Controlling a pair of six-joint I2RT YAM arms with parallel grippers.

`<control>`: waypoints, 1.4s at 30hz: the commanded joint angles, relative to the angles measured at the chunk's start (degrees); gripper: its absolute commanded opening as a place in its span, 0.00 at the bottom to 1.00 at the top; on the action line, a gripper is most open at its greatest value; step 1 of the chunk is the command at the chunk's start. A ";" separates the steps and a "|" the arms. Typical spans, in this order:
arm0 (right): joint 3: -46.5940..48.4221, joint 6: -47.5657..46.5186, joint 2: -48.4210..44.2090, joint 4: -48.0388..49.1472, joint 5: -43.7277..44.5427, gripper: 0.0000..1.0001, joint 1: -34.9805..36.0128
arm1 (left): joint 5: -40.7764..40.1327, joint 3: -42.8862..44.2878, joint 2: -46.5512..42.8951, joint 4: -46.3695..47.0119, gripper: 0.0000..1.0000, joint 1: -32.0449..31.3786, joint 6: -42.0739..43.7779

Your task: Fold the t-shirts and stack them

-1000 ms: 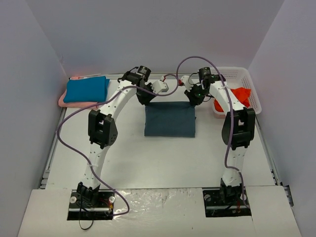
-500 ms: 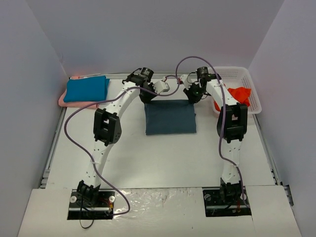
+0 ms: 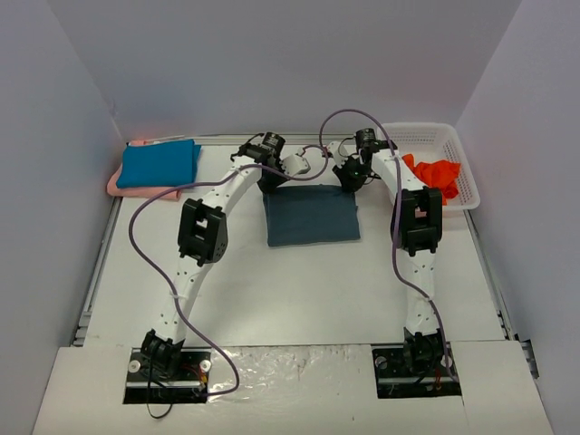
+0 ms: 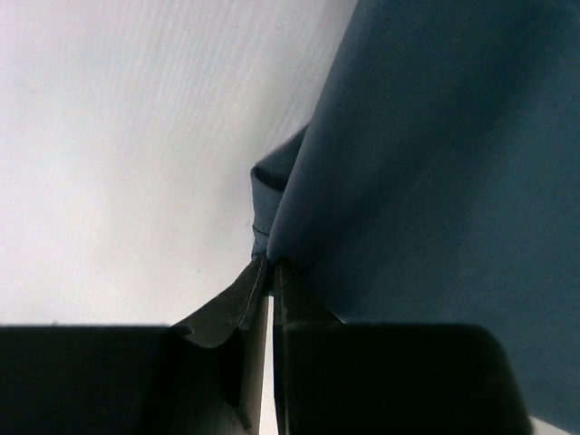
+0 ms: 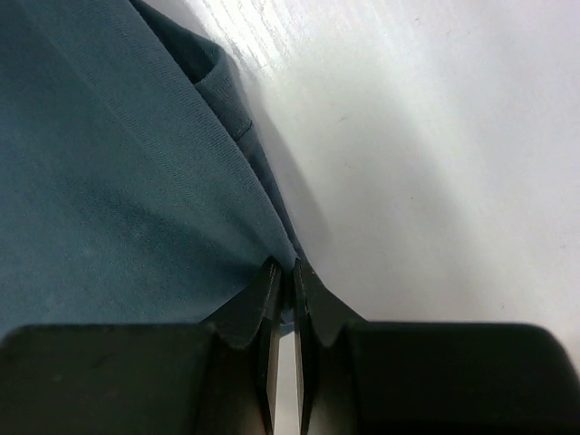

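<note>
Top external: slate-blue t-shirt (image 3: 311, 216) now farther back.

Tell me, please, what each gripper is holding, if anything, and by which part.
Both pinch the slate blue-grey t-shirt: the left gripper at its far left corner, the right gripper at its far right corner.

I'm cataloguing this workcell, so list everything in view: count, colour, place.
grey-blue t-shirt: one, slate blue-grey, folded, far middle of table.
teal t-shirt: one, bright teal, folded, far left corner, atop the pink one.
pink t-shirt: one, pale pink, under the teal one.
orange-red t-shirt: one, crumpled in the basket.
basket: one, white lattice, far right.
table: one, white.
cables: two, purple, along the arms.
left gripper: shut on grey-blue t-shirt's far left corner.
right gripper: shut on its far right corner.
</note>
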 commanded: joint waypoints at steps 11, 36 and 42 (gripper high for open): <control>3.88 6.42 -2.56 8.15 7.36 0.34 -0.75 | -8.81 5.25 -2.33 2.18 0.19 0.56 -4.44; -27.06 13.11 -31.41 11.06 20.99 0.46 26.03 | -0.29 -45.62 -49.97 21.70 0.84 23.22 -27.37; -25.66 13.81 -24.21 10.80 23.18 0.42 35.09 | 0.92 -52.66 -55.33 20.11 0.94 28.41 -28.60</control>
